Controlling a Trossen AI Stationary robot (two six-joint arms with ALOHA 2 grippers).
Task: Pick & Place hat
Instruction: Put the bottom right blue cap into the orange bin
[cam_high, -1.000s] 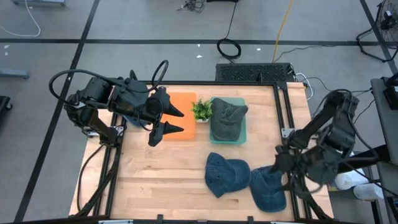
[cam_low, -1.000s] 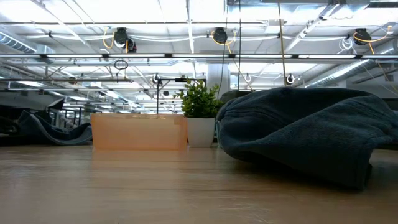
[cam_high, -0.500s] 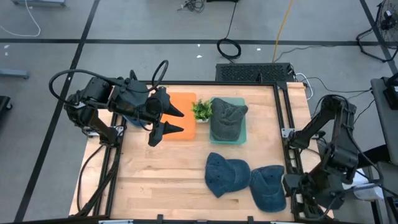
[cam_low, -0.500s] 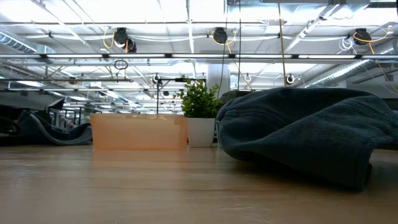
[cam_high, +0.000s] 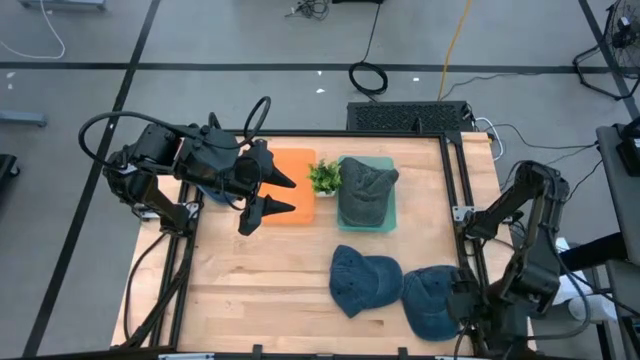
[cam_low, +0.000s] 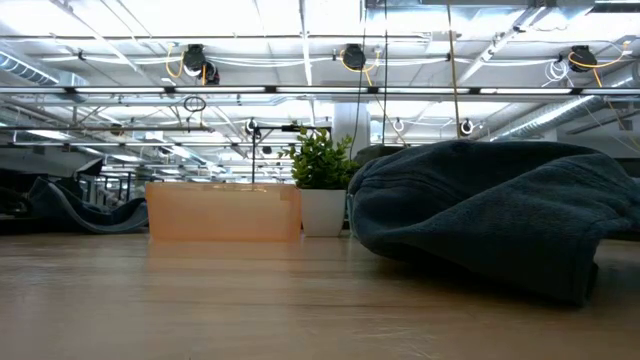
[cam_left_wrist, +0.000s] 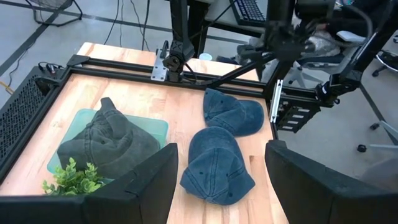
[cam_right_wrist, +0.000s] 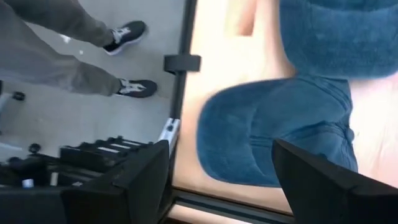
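Hats are lying on the table (cam_high: 250, 290): two blue hats (cam_high: 365, 280) (cam_high: 432, 300) at five o'clock, touching, and a grey hat (cam_high: 364, 192) sitting on the green tray (cam_high: 392, 215) near twelve. Right gripper (cam_high: 470, 305) is hanging at the table's edge beside the second blue hat, fingers spread, holding nothing. Left gripper (cam_high: 285, 195) is hovering spread and empty over the orange tray (cam_high: 297, 160) at ten.

This is a robotics lab or workshop hall: a wooden tabletop (cam_high: 260, 280) framed in black metal rails (cam_high: 452, 180) stands on a grey concrete floor (cam_high: 250, 50) marked with dark tape lines, loose black cables (cam_high: 368, 76) trailing, while white ceiling trusses (cam_low: 300, 90) carry hanging cable reels.
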